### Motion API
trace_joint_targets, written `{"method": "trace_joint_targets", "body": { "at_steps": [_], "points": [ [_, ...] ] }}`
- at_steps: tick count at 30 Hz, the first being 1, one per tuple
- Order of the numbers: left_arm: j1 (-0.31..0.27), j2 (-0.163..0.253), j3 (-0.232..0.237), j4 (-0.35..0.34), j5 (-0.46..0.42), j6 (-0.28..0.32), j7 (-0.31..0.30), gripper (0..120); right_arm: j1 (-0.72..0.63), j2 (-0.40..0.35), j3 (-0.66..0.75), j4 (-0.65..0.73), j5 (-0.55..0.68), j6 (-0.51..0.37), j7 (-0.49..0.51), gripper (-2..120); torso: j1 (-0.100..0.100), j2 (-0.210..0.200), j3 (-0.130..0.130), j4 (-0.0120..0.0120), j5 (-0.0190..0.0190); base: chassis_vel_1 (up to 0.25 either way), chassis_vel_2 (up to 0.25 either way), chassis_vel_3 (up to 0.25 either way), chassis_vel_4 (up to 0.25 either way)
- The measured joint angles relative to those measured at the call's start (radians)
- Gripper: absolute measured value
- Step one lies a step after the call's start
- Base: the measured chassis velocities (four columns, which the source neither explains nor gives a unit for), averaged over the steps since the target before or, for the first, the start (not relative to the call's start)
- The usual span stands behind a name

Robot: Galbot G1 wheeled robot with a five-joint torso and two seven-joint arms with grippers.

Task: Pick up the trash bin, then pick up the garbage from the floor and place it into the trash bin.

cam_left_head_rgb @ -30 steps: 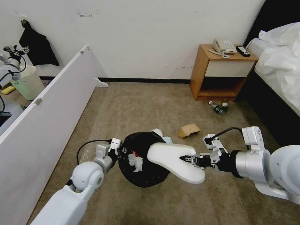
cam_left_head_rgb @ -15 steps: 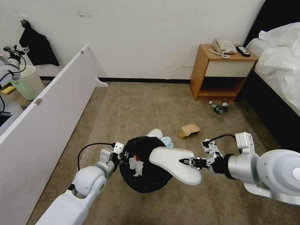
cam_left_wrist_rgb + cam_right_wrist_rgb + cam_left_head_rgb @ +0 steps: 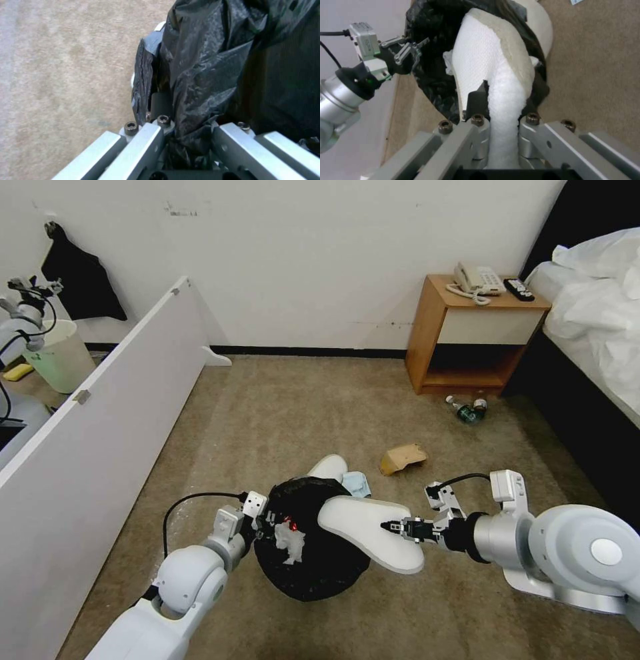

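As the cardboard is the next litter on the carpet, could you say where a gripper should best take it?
Probably by the raised, folded edge of the brown cardboard piece, coming down from above. It lies low on the carpet with one flap standing up, which should give the fingers something thin to close across. Nothing crowds it.

1. My left gripper (image 3: pixel 186 140) fills the near edge of the view, its 4 silver metal arms reaching toward a black plastic bag.
2. My fingers (image 3: pixel 161 105) are closed on the rim of the trash bin (image 3: pixel 213 75), pinching a fold of its crinkly black liner.
3. A thin edge of white bin wall shows beside the bunched plastic.
4. Tan carpet (image 3: pixel 66 62) covers the floor beyond the bin.
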Motion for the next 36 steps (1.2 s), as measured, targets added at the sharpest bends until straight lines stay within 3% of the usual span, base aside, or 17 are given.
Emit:
{"method": "trace_joint_targets", "body": {
  "at_steps": [17,36],
  "points": [
    [0.017,-0.032,0.01,-0.007,-0.056,0.015,-0.066,0,0.02,0.046,-0.05,0.0,-0.02,0.003,-0.004,6,0.0,0.0,0.0,0.0,-0.0001,0.0,0.0,0.0,0.0],
    [0.019,-0.017,-0.034,-0.002,0.043,-0.042,-0.07,0,0.003,0.069,-0.073,0.008,-0.042,0.019,-0.014,6,0.0,0.0,0.0,0.0,-0.0002,0.0,0.0,0.0,0.0]
  ]
}}
